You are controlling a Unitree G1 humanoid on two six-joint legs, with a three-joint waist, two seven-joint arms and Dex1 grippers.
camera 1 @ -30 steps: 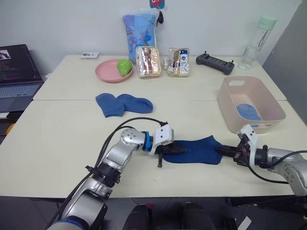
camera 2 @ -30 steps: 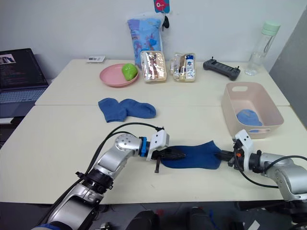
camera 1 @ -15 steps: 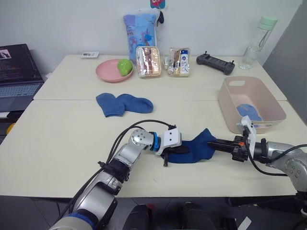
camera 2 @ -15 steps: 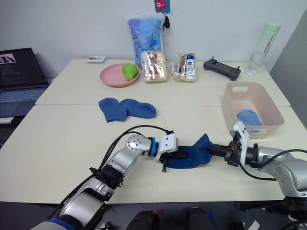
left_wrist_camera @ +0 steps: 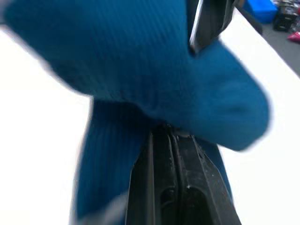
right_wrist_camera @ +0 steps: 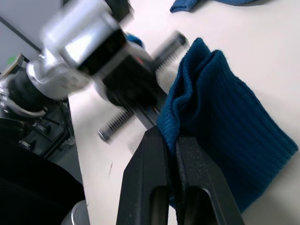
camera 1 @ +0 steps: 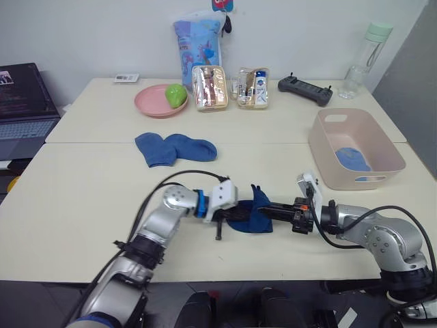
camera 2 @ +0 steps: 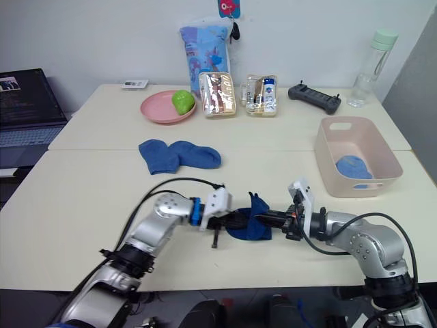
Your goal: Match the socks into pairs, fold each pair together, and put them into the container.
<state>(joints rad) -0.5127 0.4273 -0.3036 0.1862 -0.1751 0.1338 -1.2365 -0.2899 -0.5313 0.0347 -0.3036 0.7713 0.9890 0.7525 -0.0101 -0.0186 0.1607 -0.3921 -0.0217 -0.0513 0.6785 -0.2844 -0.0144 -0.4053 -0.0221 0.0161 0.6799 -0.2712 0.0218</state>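
Navy sock (camera 1: 249,215) lies doubled over on the counter (camera 1: 82,205) near the front edge, left gripper (camera 1: 232,214) and right gripper (camera 1: 263,210) both clamped on it.

four socks (camera 1: 176,147) (two paired), one container (camera 1: 355,147)

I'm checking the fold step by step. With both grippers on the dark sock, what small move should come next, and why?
Probably the right gripper should lay its end flat over the left gripper's end, then let go. The dark sock is bunched between them, both shut on it, with the carried end standing up rather than lying flat on the table.
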